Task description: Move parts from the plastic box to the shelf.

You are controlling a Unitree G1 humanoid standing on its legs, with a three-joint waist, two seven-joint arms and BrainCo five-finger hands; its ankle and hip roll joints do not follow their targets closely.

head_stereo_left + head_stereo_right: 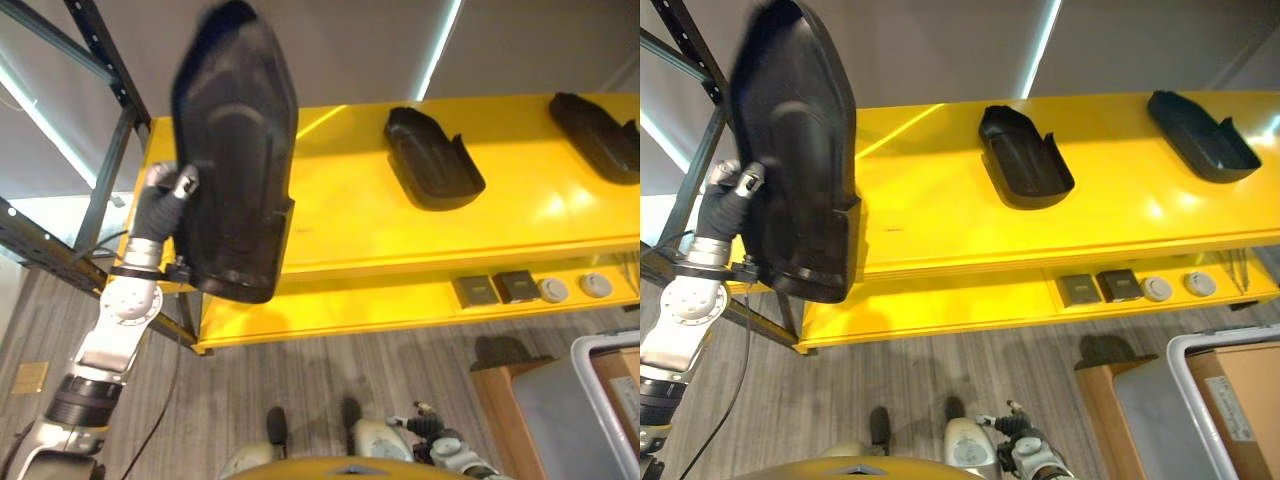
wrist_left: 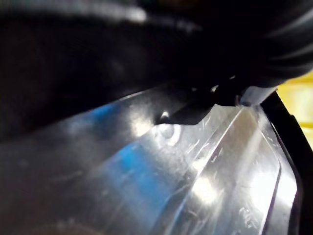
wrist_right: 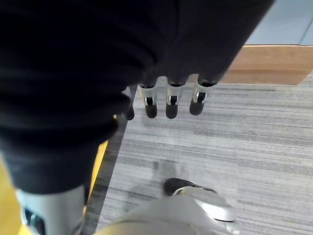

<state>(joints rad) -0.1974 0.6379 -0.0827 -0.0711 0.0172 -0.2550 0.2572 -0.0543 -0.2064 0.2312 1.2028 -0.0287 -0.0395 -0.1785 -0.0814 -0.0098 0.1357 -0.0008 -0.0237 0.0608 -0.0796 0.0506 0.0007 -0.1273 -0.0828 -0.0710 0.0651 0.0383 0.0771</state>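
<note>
My left hand [image 1: 160, 200] is raised at the left end of the yellow shelf [image 1: 360, 230] and is shut on the edge of a large black moulded plastic part [image 1: 237, 150], its thumb over the rim. The part stands nearly upright in front of the shelf's left end; its glossy surface [image 2: 195, 181] runs close past the wrist camera. Two more black parts lie on the shelf top, one in the middle [image 1: 432, 158] and one at the right [image 1: 600, 135]. My right hand [image 3: 171, 100] hangs low over the floor with straight, relaxed fingers and nothing in it.
A grey plastic box with a white rim [image 1: 1175, 395] stands at the lower right beside a wooden stand [image 1: 500, 385]. The lower shelf carries two dark square pieces [image 1: 497, 289] and two round white ones [image 1: 574, 288]. A dark metal rack frame [image 1: 105, 150] stands to the left.
</note>
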